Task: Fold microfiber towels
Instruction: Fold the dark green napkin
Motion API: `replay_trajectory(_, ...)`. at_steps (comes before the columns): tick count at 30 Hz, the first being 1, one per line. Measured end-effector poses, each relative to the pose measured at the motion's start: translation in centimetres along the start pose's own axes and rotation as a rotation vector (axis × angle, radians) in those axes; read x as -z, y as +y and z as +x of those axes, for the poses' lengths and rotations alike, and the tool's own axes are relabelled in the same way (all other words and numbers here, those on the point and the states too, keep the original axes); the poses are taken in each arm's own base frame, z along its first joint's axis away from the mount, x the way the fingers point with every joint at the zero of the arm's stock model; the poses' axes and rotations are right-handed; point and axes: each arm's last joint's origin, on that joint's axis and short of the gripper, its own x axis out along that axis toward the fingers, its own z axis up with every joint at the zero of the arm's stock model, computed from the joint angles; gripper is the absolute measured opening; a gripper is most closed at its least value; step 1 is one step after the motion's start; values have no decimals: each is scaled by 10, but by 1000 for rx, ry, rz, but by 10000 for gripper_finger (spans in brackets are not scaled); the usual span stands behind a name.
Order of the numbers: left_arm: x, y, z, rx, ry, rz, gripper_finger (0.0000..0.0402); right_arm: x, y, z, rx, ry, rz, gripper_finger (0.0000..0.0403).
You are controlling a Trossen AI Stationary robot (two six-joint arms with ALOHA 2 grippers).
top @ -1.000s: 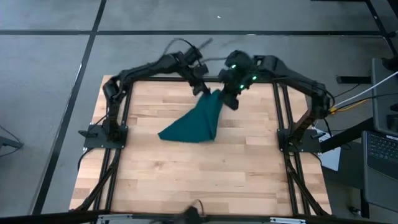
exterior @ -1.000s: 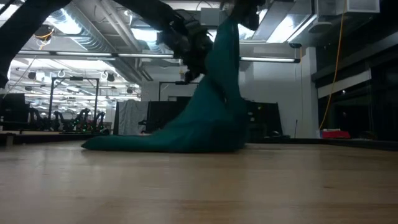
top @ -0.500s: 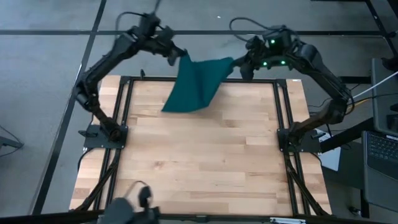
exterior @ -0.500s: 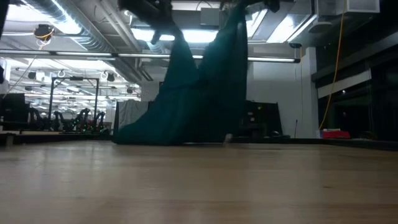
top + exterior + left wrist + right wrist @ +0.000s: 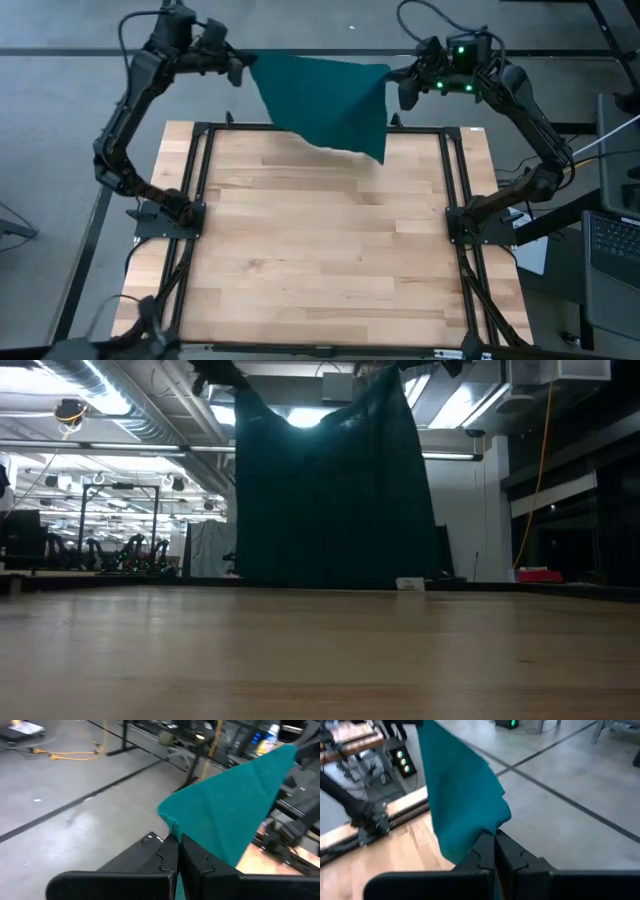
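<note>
spreading step: the plain dark teal-green microfiber towel (image 5: 325,100) hangs stretched in the air over the far edge of the pale wooden surface (image 5: 330,250), its lower edge near the boards. left tool (image 5: 240,70) and right tool (image 5: 398,82) each pinch an upper corner. next, by my judgement: lay it flat, then fold.

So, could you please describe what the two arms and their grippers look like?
Both arms are dark, slim and jointed, with black cables looping off their upper links. The right arm's wrist shows small green lights near the right gripper; the left gripper shows none. In the wrist views each gripper ends in two flat black fingers.
</note>
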Motion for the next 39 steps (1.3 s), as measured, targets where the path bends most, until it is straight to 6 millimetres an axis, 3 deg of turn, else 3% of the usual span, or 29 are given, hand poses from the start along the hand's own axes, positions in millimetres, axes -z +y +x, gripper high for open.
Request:
replay_trajectory(5,0,13,-20,-30,-18,-14,2,-11,-12,-11,9,-71,19,0)
replay_trajectory(12,0,35,-34,-86,-37,-15,2,-31,-29,-33,36,-142,27,0)
replay_trajectory(16,0,43,-38,-86,-48,-17,2,-34,-37,-33,41,-137,39,0)
replay_trajectory(31,0,40,-36,-48,-53,-40,2,-32,-45,-23,-32,-95,56,0)
replay_trajectory(39,12,19,-22,-9,89,-12,2,-20,-17,-15,-123,45,43,0)
